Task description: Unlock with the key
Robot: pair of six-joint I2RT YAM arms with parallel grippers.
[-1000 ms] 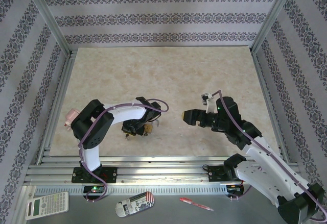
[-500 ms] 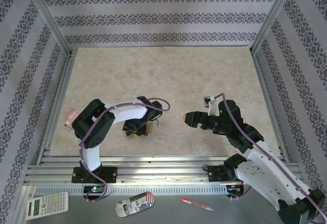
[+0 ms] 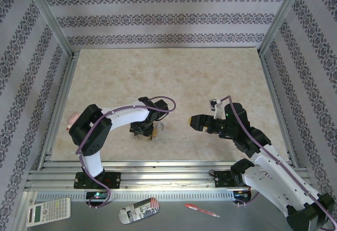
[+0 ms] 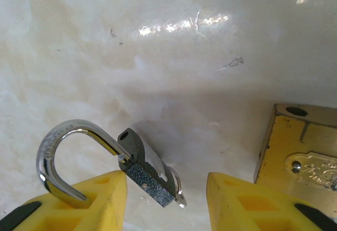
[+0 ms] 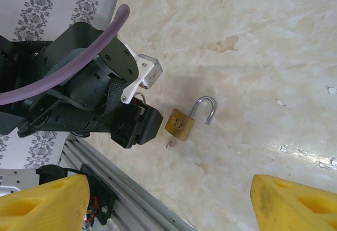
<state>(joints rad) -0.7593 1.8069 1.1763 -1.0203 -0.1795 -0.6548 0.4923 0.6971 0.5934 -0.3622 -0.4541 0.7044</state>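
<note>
Two tools are mine to speak for: my left tool (image 4: 166, 202) stands part open with nothing clamped, its yellow fingers either side of a small black padlock, and my right tool (image 5: 174, 204) hangs wide open and empty, well apart from the work. The thin silvery strip, as I judge it, is the worn face of that small black padlock (image 4: 147, 181), not a key. The padlock has a wire ring (image 4: 179, 189) at its near end and sits between the open shackle (image 4: 52, 152) and the brass padlock (image 4: 300, 147) body. I expect it to be light, stiff and slick, flat enough to skate on the glossy stone. I would pinch it across its flat faces and leave the ring end free. Whether the key is in it I cannot tell. The left wrist view gives this close detail but cuts off the brass lock's right side and its shackle. The right wrist view shows the whole padlock (image 5: 180, 126) lying flat, shackle swung open, just beside my left tool's tip; there too I can pick out no key.
</note>
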